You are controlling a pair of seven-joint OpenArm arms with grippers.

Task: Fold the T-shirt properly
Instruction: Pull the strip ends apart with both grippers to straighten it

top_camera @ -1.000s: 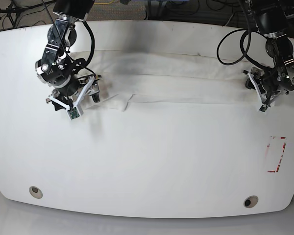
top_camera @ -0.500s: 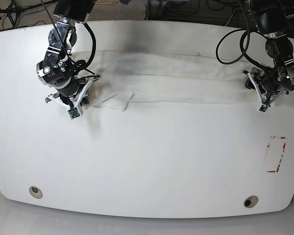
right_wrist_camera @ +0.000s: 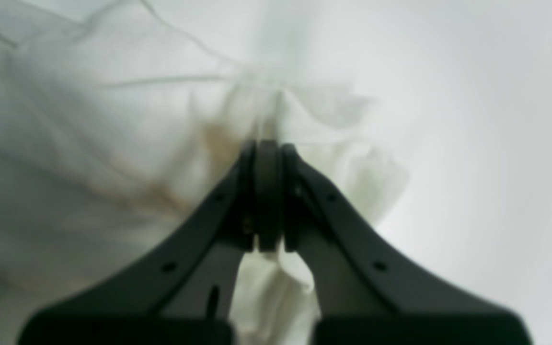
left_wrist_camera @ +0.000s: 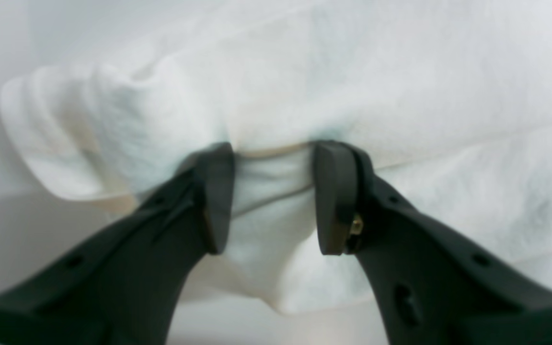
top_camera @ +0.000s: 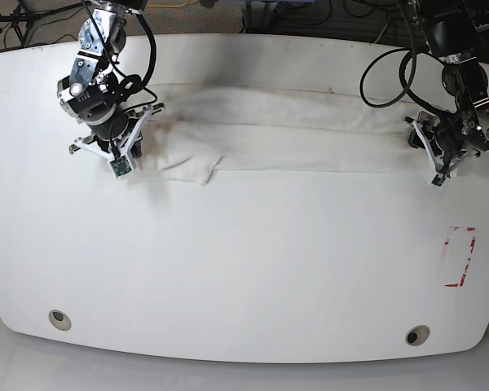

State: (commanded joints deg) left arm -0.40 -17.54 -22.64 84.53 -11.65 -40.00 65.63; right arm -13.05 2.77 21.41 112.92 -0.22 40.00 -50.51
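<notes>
The white T-shirt (top_camera: pixel 293 130) lies as a long folded band across the far half of the white table (top_camera: pixel 244 269). My right gripper (top_camera: pixel 124 153), on the base view's left, is shut on the band's left end; in the right wrist view its jaws (right_wrist_camera: pixel 267 153) meet on a bunched fold of T-shirt (right_wrist_camera: pixel 113 158). My left gripper (top_camera: pixel 425 151), on the base view's right, holds the band's right end. In the left wrist view it (left_wrist_camera: pixel 271 191) pinches a thick fold of T-shirt (left_wrist_camera: pixel 376 86) between its pads. The emblem and neck tag are hidden.
A red rectangle mark (top_camera: pixel 459 257) is on the table at the right. Two round holes (top_camera: pixel 59 319) (top_camera: pixel 417 335) sit near the front edge. Cables (top_camera: pixel 383 73) hang from the arms at the back edge.
My right gripper has moved back and to the left, closing on the shirt's left end and pulling it along. The left arm has stayed put.
</notes>
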